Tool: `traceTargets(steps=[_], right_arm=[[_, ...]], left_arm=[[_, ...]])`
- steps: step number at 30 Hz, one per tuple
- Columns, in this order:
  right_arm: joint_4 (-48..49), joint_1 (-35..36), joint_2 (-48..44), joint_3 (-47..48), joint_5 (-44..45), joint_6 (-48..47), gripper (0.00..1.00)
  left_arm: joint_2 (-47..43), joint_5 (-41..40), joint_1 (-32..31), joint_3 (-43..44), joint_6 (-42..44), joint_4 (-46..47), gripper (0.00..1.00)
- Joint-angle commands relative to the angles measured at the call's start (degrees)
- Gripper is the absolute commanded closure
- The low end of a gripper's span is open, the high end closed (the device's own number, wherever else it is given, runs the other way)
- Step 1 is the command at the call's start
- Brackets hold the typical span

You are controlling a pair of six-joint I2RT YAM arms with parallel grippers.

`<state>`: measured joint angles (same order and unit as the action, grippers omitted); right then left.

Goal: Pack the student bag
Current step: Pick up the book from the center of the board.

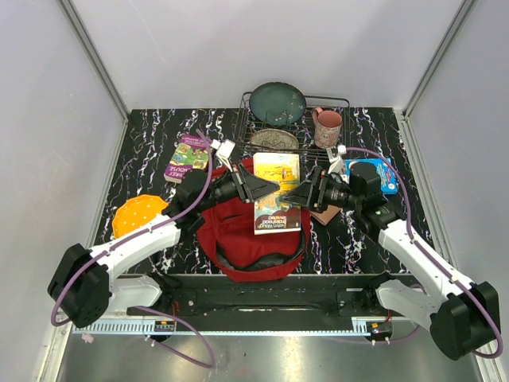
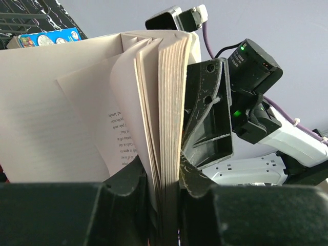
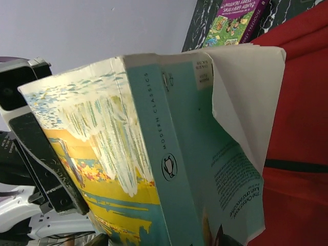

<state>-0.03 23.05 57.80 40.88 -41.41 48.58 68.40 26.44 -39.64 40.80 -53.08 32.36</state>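
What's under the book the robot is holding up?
The red student bag lies on the table under the book. The book covers part of the bag, so anything inside the bag cannot be seen.
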Motion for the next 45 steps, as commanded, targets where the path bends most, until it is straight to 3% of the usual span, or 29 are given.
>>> traceTargets(steps=[1,5,9,13,17,20,22,25,27,28,33,37,40,45], right_arm=[[-2.0,1.1,1.2,1.8,2.6,-3.9,0.11],[3.9,1.2,1.3,-0.5,-0.7,-1.1,0.11],[18.2,1.2,1.8,-3.5,-5.6,5.9,0.11],[24.8,1.3,2.8,-5.6,-7.2,10.7,0.16],[24.8,1.4,2.0,-5.8,-6.6,10.7,0.41],[25.2,1.3,1.1,-5.8,-6.4,11.4,0.52],[25.3,1.3,0.6,-5.8,-6.2,11.9,0.68],[23.5,1.3,-0.3,-5.5,-5.2,11.4,0.94],[19.2,1.3,-2.0,-4.9,-2.6,10.1,1.00],[17.4,1.3,-3.5,-4.2,-1.7,8.3,1.00],[3.9,1.3,-7.2,-1.2,4.9,2.8,0.99],[0.4,1.3,-6.8,0.2,6.1,1.1,0.95],[1.6,1.4,-5.2,-0.2,4.4,2.2,0.97],[16.2,1.4,-4.0,-2.5,-2.3,9.8,0.98]], left_arm=[[-1.7,1.5,0.1,2.5,-1.5,11.8,1.00],[-2.0,1.6,0.1,2.4,-1.1,11.3,1.00],[-2.0,1.3,0.1,1.8,-1.2,12.1,1.00],[-1.6,1.6,0.1,1.7,-2.0,13.5,1.00],[-1.8,1.7,0.1,1.6,-1.9,13.3,1.00],[-2.0,1.1,0.1,1.2,-1.5,12.4,1.00],[-2.4,0.2,0.1,0.7,-1.6,11.3,0.98],[-3.2,-1.3,0.1,0.2,-1.2,8.9,0.49],[-4.2,-2.2,0.1,0.7,0.4,3.3,0.20],[-4.9,-4.0,0.1,1.0,1.7,0.5,0.14],[-12.1,-11.5,0.2,3.4,9.3,-14.7,0.06],[-13.8,-10.7,0.2,5.3,11.2,-17.4,0.04],[-13.7,-12.3,0.2,7.2,12.6,-22.2,0.03],[-16.5,-21.0,0.3,5.7,13.8,-29.8,0.01]])
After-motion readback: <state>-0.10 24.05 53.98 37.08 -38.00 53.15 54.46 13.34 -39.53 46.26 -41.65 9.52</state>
